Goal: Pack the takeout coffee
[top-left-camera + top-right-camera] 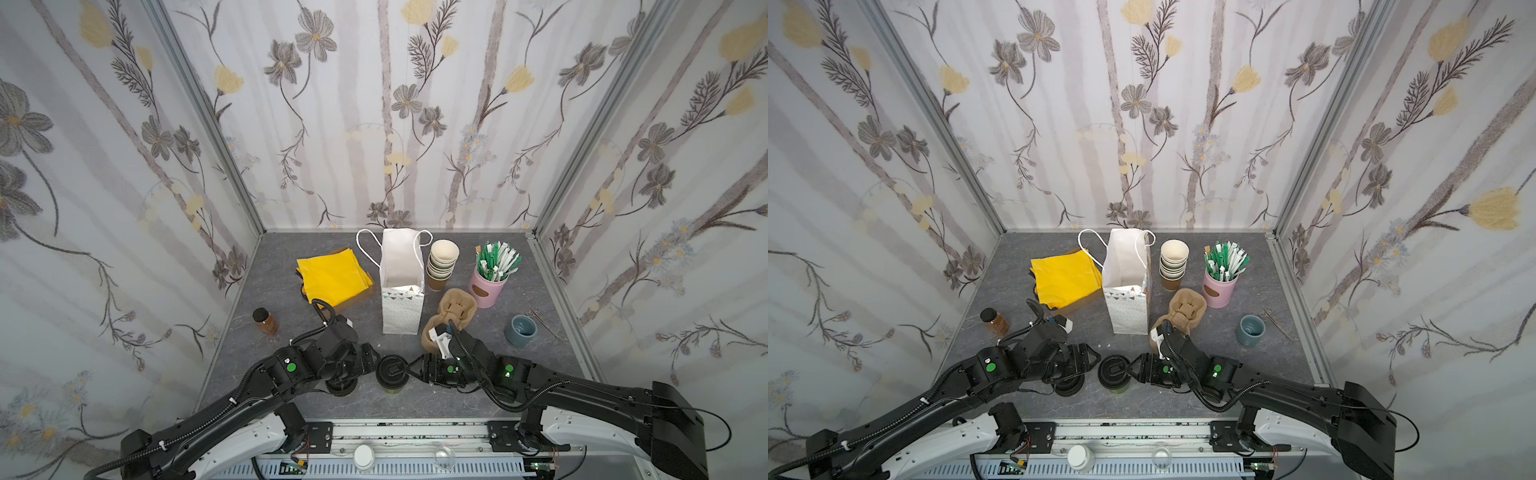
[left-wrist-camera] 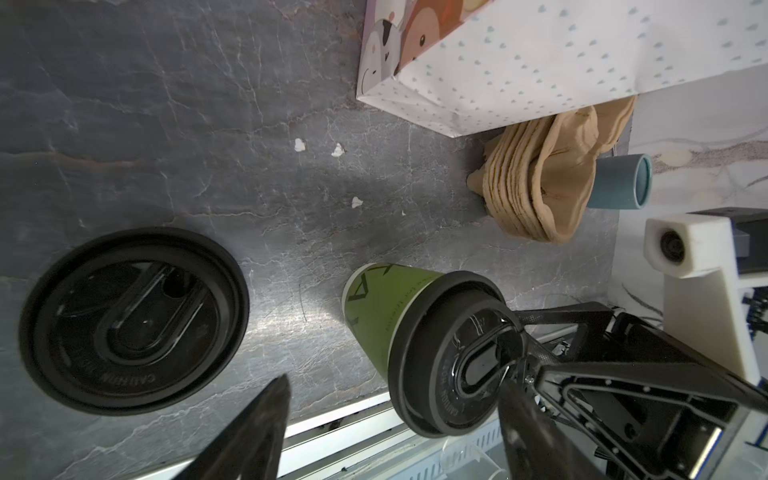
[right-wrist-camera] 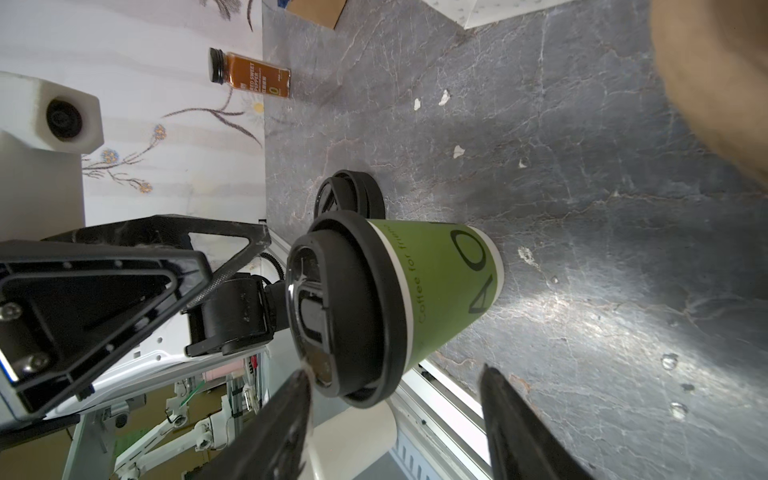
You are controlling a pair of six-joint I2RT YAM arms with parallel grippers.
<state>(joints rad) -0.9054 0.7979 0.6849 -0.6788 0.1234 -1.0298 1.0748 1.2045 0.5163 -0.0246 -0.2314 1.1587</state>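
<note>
Just between left hand [image 1: 374, 362] and right hand [image 1: 410, 371], both open, empty: takeout coffee [image 1: 392, 371].

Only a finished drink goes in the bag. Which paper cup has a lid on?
The single green cup near the front, capped with a black sip lid; the stacked cups beside the white bag are open-topped.

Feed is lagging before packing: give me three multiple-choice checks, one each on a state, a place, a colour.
1. The paper bag is: A upright and open; B lying flat; C folded shut.
2. The takeout coffee is: A inside that bag; B standing on the table between the left gripper and right gripper; C lifted in the air.
3. Its body is: A white; B green; C blue.
A: its mouth gapes upward. B: its base rests on the table. B: both wrist views show green.
</note>
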